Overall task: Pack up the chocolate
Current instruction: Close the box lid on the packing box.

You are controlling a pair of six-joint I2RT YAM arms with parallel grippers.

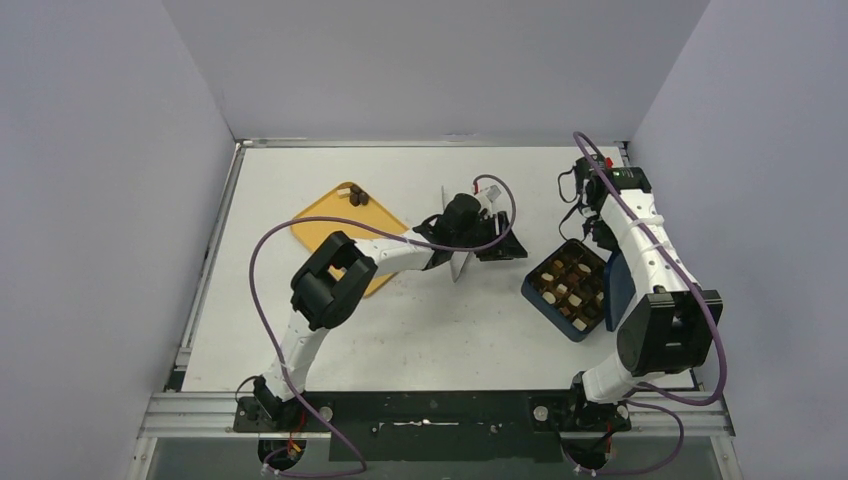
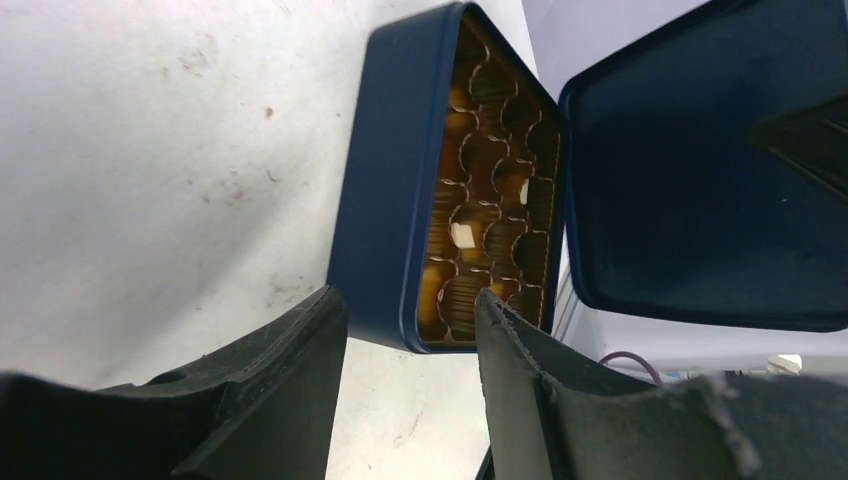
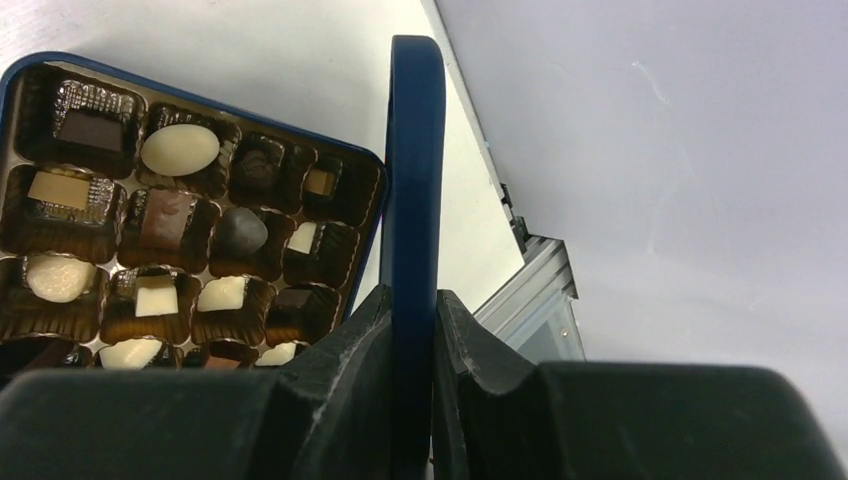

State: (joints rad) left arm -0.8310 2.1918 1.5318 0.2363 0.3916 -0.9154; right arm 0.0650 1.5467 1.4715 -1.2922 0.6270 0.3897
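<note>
Most of the chocolate (image 3: 180, 148) sits in little cups in the blue box (image 2: 385, 180), at 3 o'clock on the table (image 1: 420, 330). Two dark pieces (image 1: 357, 196) sit on the yellow tray (image 1: 320, 225) at 10 o'clock. The right gripper (image 3: 412, 300) pinches the blue lid (image 3: 415, 150), which stands up on the box's 3 o'clock side. The left gripper (image 2: 410, 305) points at the box. Its fingers are partly apart and hold nothing. Metal tongs (image 1: 459, 266) stick out from under the left arm (image 1: 400, 255).

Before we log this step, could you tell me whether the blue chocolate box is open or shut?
Open: the right hand pinches its raised lid beside the box, leaving the chocolates exposed.
</note>
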